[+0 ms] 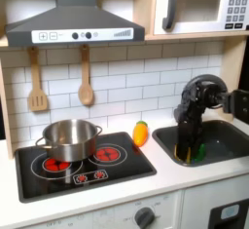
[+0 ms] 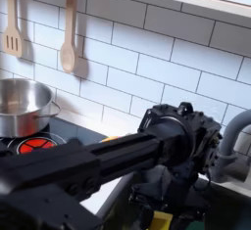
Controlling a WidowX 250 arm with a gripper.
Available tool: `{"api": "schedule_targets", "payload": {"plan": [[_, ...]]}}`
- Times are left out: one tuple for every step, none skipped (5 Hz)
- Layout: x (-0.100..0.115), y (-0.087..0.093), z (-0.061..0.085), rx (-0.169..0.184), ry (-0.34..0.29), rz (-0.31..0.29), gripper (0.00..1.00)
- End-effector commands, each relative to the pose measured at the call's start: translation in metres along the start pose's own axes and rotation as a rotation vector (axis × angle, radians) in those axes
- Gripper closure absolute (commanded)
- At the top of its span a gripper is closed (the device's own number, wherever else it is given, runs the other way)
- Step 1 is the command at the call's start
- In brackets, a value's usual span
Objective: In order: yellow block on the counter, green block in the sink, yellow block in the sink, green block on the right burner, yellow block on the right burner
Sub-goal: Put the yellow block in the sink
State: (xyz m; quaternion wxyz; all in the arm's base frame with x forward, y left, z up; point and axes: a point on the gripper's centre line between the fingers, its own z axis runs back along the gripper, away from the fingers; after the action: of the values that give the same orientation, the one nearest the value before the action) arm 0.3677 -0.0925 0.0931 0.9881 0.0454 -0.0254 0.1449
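1. Landmark: the dark grey rectangular recessed sink (image 1: 226,137), set in the pale off-white flat counter (image 1: 170,179) at the first exterior view's right.
2. The black robot arm (image 1: 216,95) reaches in from the first exterior view's right edge and bends down into the sink's left part.
3. The black gripper (image 1: 183,151) is low inside the sink, near its left wall; in the second exterior view its bulky black body (image 2: 176,165) is just left of the grey curved faucet (image 2: 229,141).
4. The small bright-yellow cube block (image 1: 179,155) sits at the gripper tips inside the sink; in the second exterior view a yellow patch (image 2: 160,219) shows under the gripper body at the bottom edge.
5. Gripper state: cannot tell whether the fingers grip the yellow block or have let go; tips are hidden and blurred.
6. The small green cube block (image 1: 199,152) lies in the sink, just right of the yellow block in the first exterior view, about touching it.
7. Left of the sink in the first exterior view: an orange-yellow rounded toy with a green tip (image 1: 141,133) on the counter, then the black cooktop panel (image 1: 83,164) with a steel pot (image 1: 68,138) on its left burner.
8. 2 wooden utensils (image 1: 85,89) hang on the white tiled wall above the cooktop.
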Motion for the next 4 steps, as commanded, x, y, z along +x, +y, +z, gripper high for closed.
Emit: {"api": "schedule_targets", "payload": {"plan": [[0.002,0.006,-0.004,0.012,0.000,0.005,1.00],[0.005,0.005,-0.006,0.013,0.005,0.010,1.00],[0.006,0.007,-0.003,0.017,0.011,0.020,1.00],[0.013,0.011,0.001,0.008,-0.003,0.050,0.00]]}}
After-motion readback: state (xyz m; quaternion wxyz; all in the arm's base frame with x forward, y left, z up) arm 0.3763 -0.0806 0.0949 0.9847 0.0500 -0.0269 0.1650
